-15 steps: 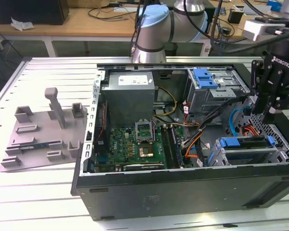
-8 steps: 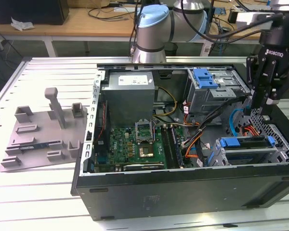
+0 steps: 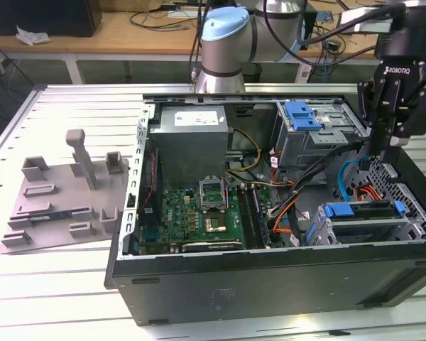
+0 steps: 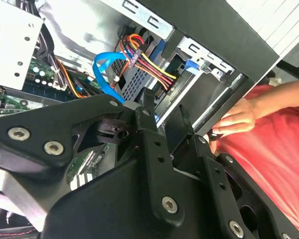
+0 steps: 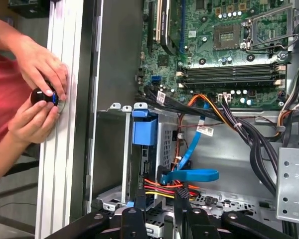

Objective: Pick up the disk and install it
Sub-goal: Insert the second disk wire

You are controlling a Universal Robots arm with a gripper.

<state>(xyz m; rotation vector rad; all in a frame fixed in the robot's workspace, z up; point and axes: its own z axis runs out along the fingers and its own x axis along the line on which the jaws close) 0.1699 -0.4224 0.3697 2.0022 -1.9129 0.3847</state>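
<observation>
Claw [image 5: 161,204] status: fingers [image 5: 139,201] part open, nothing held. I hang just above the grey drive cage [image 3: 394,229] at the exterior view's right end of the computer case [image 3: 270,280]. The disk [image 3: 366,215] sits in that cage, blue carrier outward. White lettering marks my claw body; the power supply [image 3: 192,138] carries a white sticker, print illegible

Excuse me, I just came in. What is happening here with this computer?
A robot arm holds its claw open and empty above the open computer case, over the drive cage at the exterior view's right. The disk, in its blue carrier, appears to sit in that cage. Beside the case, a person's hands hold a small black round object.
</observation>
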